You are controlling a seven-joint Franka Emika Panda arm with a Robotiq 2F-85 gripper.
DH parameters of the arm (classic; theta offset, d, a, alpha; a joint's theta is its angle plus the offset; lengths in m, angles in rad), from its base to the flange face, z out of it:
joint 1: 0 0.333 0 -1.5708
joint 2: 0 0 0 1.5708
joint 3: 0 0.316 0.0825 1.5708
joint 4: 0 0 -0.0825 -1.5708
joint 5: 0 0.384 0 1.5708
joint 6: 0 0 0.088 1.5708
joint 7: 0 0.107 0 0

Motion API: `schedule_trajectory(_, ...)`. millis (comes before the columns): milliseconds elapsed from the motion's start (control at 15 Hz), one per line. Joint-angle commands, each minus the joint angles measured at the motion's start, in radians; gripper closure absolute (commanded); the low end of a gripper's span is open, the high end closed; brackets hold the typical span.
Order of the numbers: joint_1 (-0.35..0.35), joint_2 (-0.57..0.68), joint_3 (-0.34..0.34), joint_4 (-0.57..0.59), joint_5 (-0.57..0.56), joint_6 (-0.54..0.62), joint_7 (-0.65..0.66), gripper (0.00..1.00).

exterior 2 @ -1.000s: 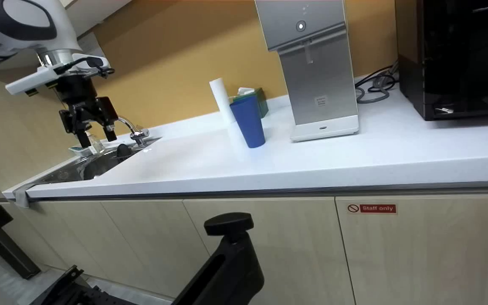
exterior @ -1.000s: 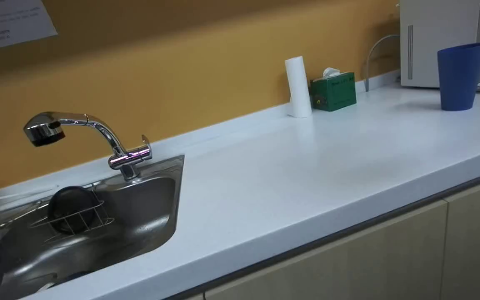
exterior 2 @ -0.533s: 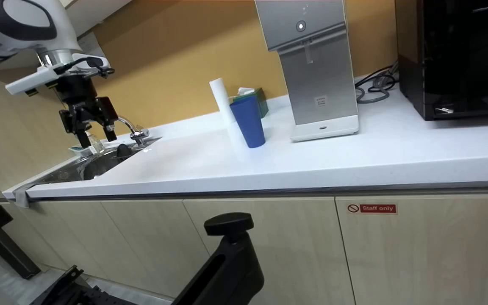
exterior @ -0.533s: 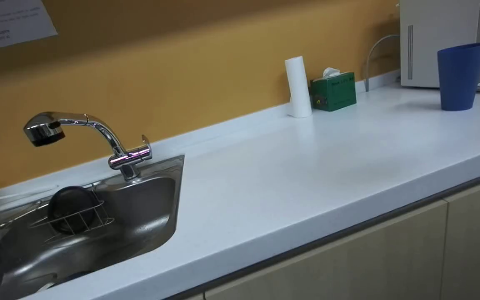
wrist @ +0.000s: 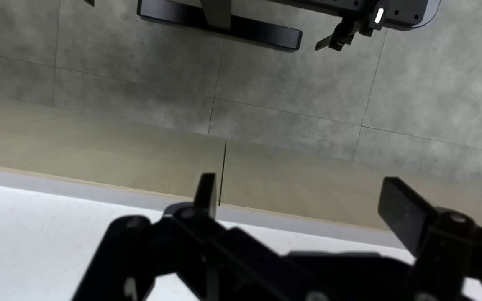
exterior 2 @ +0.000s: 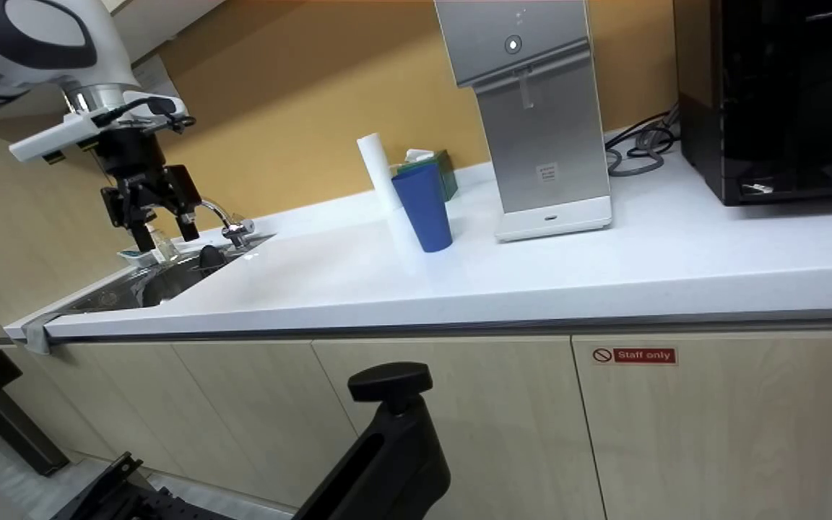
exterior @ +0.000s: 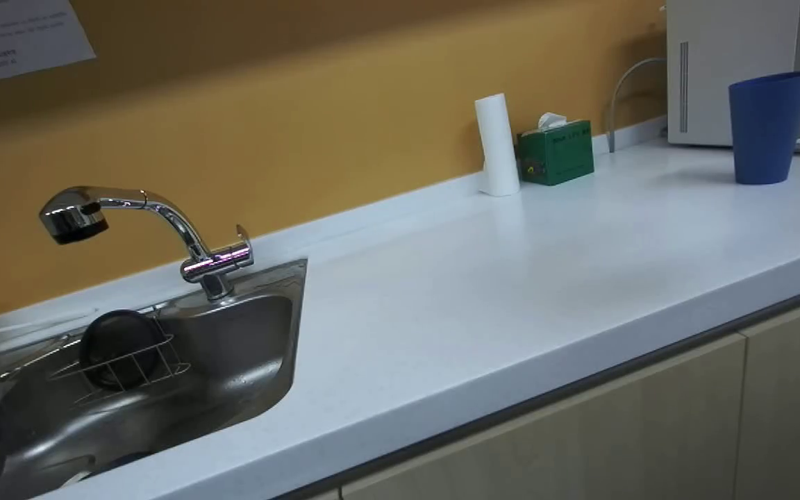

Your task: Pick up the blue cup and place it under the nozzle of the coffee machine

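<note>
Reads as step one, the approach to the blue cup (exterior 2: pixel 425 209): no pick yet, no placement yet. Find the cup upright on the worktop (exterior 2: pixel 300 274), near the coffee machine (exterior 2: pixel 542 152), on the side toward the sink (exterior: pixel 261 340), with a gap to the white foot (exterior 2: pixel 553 219), so not under the nozzle (exterior 2: pixel 525 88). In an exterior view, stands well apart from the green tissue box (exterior: pixel 556 153) and white roll (exterior: pixel 497 146).

Next call, judging from the layout: bring the pincer (exterior 2: pixel 167 237) across to the cup, line up, come down astride, then close. Expect light plastic and a taper, so pinch gently, partway down the sides, to limit tipping or slipping. Then lift, carry level to the machine, set down on the foot below the nozzle. Watch the nozzle on the way in; hard to judge headroom from here.

As for the pincer: spread wide, holding nothing, touching nothing. In the wrist view, see fingers (wrist: pixel 404 213) well apart, with floor (wrist: pixel 287 75), cabinet fronts (wrist: pixel 299 175) and the worktop's front edge between and beyond. No sign of the cup there. In an exterior view, hangs above worktop level, seemingly toward the sink end, well apart from the cup.
</note>
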Motion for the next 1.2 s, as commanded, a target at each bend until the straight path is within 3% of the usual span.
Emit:
schedule_trajectory(0,0.004,0.001,-0.004,0.001,-0.002,-0.001,0.002,0.0)
schedule_trajectory(400,0.004,0.001,-0.004,0.001,-0.002,-0.001,0.002,0.0)
schedule_trajectory(800,-0.051,0.08,-0.007,-0.005,0.023,0.369,0.143,0.0)
schedule_trajectory(1133,-0.161,0.173,-0.005,0.026,-0.078,0.62,0.284,0.0)
